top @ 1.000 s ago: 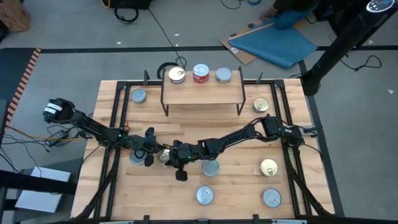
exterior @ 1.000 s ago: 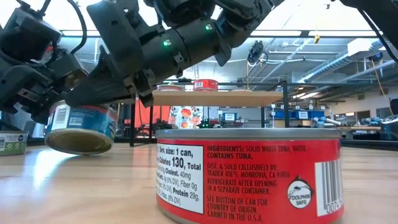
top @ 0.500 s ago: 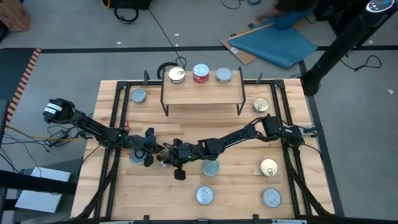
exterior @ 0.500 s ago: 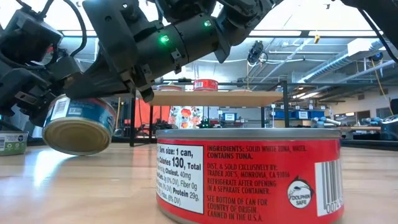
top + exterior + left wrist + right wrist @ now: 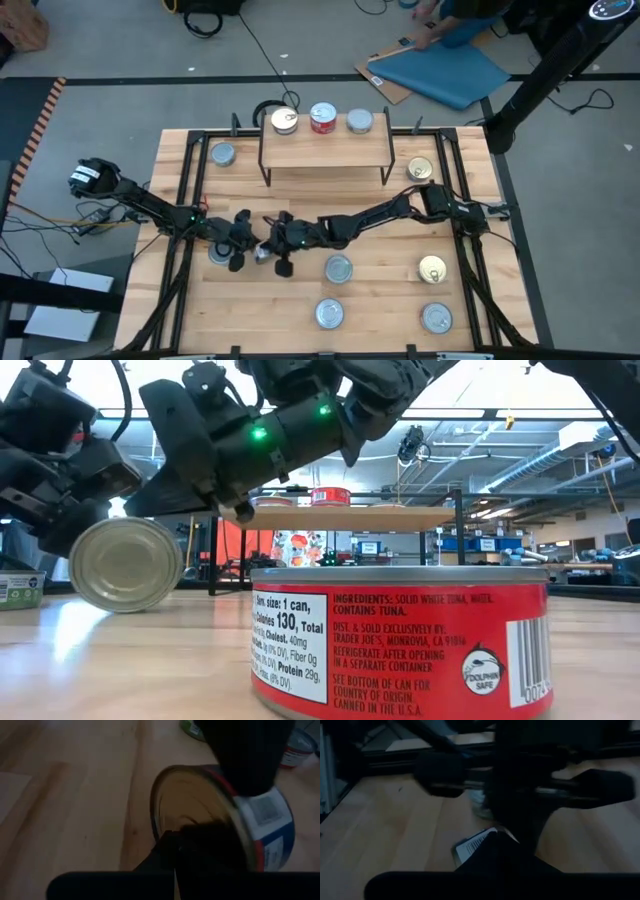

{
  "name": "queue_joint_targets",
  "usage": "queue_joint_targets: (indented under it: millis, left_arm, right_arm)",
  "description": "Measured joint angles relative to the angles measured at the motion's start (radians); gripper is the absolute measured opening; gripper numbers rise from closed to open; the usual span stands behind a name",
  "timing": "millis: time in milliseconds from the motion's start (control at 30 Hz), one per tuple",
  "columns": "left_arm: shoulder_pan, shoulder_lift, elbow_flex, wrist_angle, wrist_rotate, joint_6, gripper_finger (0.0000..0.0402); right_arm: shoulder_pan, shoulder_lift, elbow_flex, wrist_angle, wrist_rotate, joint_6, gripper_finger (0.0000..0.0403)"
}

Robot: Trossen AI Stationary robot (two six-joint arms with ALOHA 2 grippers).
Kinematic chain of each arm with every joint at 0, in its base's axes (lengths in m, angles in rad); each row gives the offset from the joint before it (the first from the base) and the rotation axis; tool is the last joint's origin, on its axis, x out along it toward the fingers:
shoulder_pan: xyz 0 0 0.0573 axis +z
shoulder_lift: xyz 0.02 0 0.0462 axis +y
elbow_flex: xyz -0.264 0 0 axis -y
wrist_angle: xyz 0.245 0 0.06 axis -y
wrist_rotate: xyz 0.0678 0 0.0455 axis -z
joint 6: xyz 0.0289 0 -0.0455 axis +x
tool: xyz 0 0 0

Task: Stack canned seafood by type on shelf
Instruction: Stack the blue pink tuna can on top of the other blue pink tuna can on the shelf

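Right now the step in hand is picking one tin off the table (image 5: 300, 205) for sorting. The tipped tin (image 5: 125, 565) stands on its edge at about 8 o'clock from the table's centre, its gold end facing the low camera and a blue label around its side. It sits between both my arms. My left fingers (image 5: 200, 850) are pressed together just beside its gold face, holding nothing. My right fingers (image 5: 245, 760) come over its rim, nearly pressed together, and seem to pinch that rim.

The shelf (image 5: 325, 152) is at 12 o'clock, well apart from here, with three tins in a row along its far edge. As I judge it, the next move calls for a firm hold, a lift clear of the table, and a carry towards 12 o'clock to the matching tin.

My right wrist view is mostly blocked by dark arm parts. The big red tin (image 5: 400, 645) hides much of the table in the low view. How firmly the rim is held I cannot make out.
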Motion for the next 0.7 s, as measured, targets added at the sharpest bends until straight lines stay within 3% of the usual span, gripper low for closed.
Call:
queue_joint_targets:
  millis: [400, 700]
  left_arm:
    - [0.001, 0.0, 0.004, -0.035, -0.04, 0.047, 0.0011]
    - [0.002, 0.0, 0.135, -0.307, -0.146, 0.149, 0.0016]
  right_arm:
    - [0.005, -0.015, -0.002, -0.019, -0.014, 0.004, 0.0038]
    - [0.005, -0.132, -0.003, -0.118, -0.005, -0.01, 0.0088]
